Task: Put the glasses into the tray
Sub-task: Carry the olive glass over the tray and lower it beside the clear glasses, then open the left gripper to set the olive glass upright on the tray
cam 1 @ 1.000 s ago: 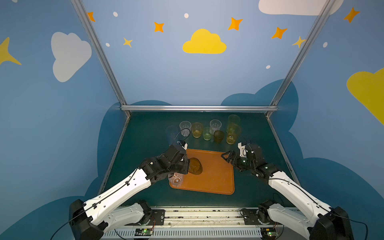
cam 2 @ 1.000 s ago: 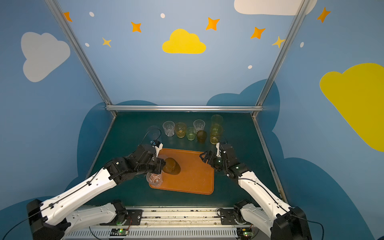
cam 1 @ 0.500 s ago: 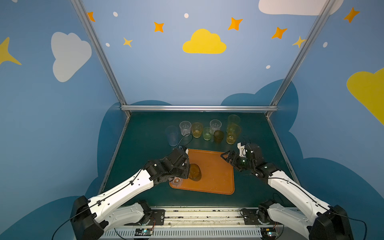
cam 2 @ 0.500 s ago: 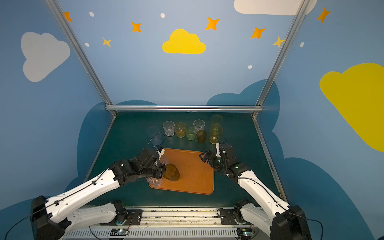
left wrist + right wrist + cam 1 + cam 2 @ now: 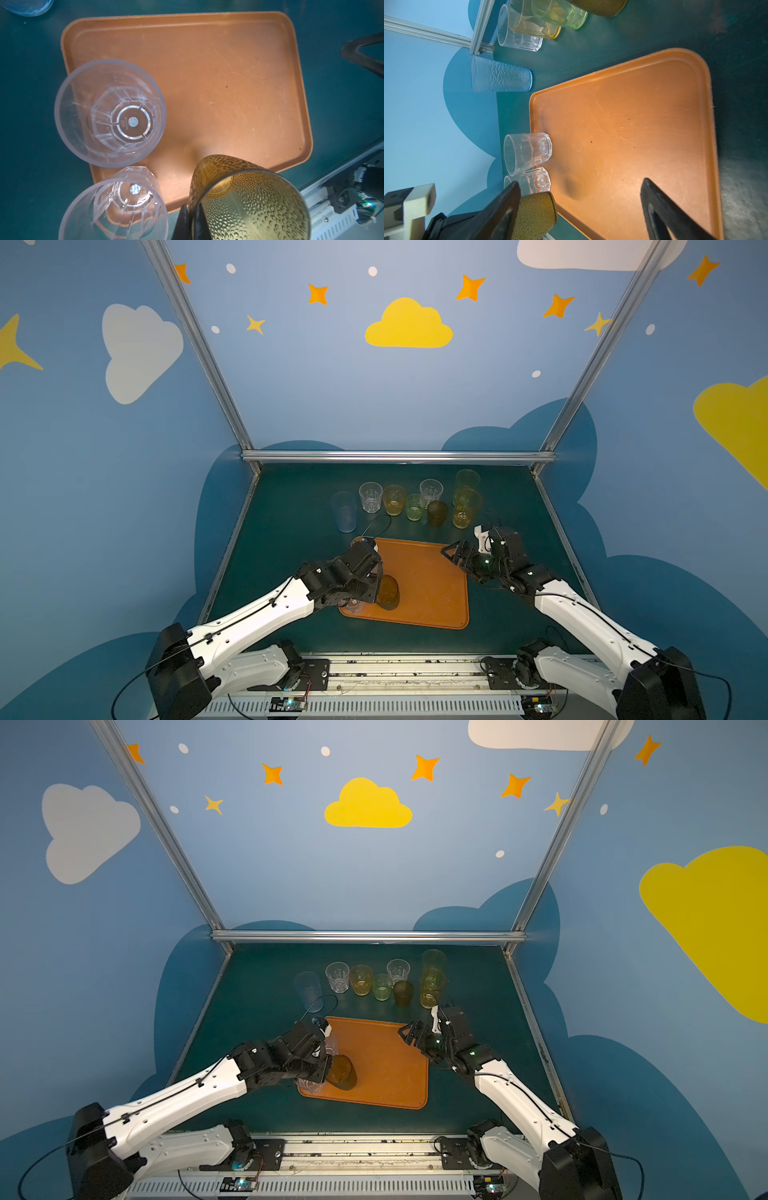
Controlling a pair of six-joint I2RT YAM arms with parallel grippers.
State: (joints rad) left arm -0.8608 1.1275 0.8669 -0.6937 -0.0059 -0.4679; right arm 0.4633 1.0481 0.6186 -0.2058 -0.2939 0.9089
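Left gripper clamps the rim of the dimpled brown tumbler, tilted over the tray's near-left corner; right gripper hangs wide apart, looks light, slick plastic, so a rim pinch suits

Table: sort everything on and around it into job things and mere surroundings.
Job things: tray; tilted brown tumbler; two clear tumblers on the tray; row of eight tumblers behind it.
Surroundings: aluminium frame; painted walls; front mounting rail.
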